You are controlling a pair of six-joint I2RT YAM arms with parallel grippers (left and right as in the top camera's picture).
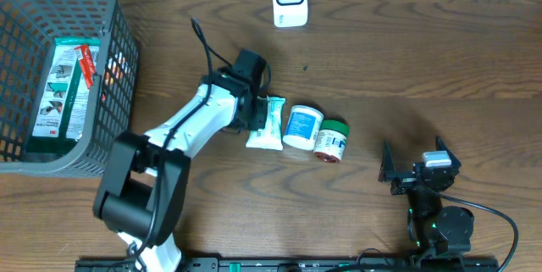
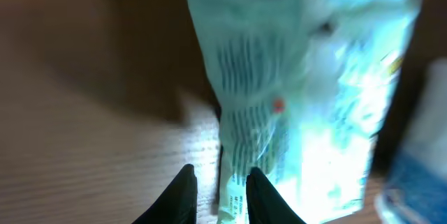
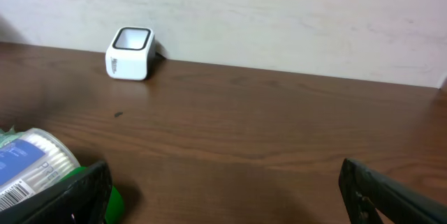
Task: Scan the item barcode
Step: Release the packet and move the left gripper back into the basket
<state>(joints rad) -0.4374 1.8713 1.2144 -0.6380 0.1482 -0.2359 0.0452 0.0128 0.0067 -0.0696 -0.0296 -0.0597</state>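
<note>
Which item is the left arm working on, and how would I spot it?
On the dark wooden table, three small items lie in a row at the middle. The leftmost, by the left end effector, is a pale green flat plastic packet. Its neighbours, a white-and-blue tub and a green-capped jar, are round.

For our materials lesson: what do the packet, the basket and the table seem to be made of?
Packet: thin plastic film, glossy by the look; it is crinkled and throws back light.
Basket: probably grey plastic, matt; its walls are an open moulded lattice.
Table: dark brown wood or wood-look laminate, smooth; grain lines show, but which of the two cannot be told.
</note>
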